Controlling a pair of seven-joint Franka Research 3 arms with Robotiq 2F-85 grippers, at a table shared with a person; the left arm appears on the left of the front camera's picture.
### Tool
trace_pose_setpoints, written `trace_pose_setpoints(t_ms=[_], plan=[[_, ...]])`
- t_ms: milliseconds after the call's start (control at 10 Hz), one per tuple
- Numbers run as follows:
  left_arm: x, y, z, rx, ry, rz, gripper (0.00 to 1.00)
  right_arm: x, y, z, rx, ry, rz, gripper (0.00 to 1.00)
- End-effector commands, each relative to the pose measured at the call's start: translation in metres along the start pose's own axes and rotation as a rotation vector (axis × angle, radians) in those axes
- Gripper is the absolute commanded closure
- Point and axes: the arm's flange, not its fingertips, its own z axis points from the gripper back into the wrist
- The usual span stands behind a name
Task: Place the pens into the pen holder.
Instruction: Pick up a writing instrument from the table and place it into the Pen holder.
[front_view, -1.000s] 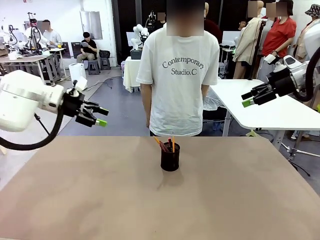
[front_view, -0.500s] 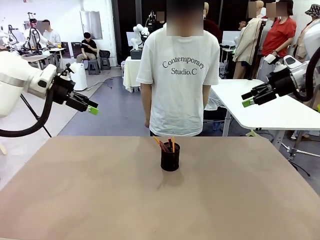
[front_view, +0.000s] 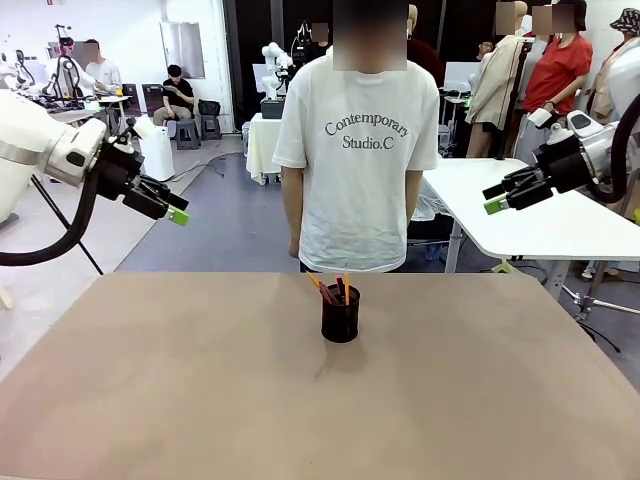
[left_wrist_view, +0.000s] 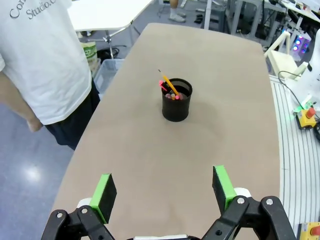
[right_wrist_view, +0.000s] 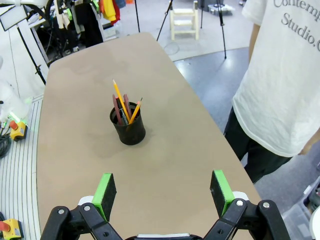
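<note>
1. Pens (right_wrist_view: 123, 107) stand inside the pen holder (right_wrist_view: 129, 129), ahead of the right gripper (right_wrist_view: 162, 192) and well apart from its spread, empty fingers; an orange-yellow one leans highest, with dark reddish ones beside it
2. From the left gripper (left_wrist_view: 165, 190), whose jaws likewise stand wide with nothing between the green pads (left_wrist_view: 105, 191), the same mesh cup sits straight ahead and well clear, upright on the brown table (left_wrist_view: 225, 90)
3. Seen from the front, the left gripper (front_view: 176, 214) and the right gripper (front_view: 492, 204) both hang high off to either side of the cup (front_view: 340, 314), neither near it
4. No loose pen lies on the tabletop in any view, so the placing looks finished; I judge nothing is left but for the arms to rest
5. Beyond the cup, a person in a white T-shirt (front_view: 360, 150) stands at the table's far edge, hands down
</note>
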Motion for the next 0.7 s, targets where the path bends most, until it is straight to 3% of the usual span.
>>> trace_pose_setpoints(t_ms=[0,600], plan=[[0.0024,-0.0065,0.0025,-0.02,-0.017,0.001,0.0,0.0031,-0.0002,-0.0004,-0.003,0.0,0.004,0.0],[0.0,0.0,0.0,0.0,0.0,0.0,0.0,0.0031,-0.0002,-0.0004,-0.003,0.0,0.004,0.0]])
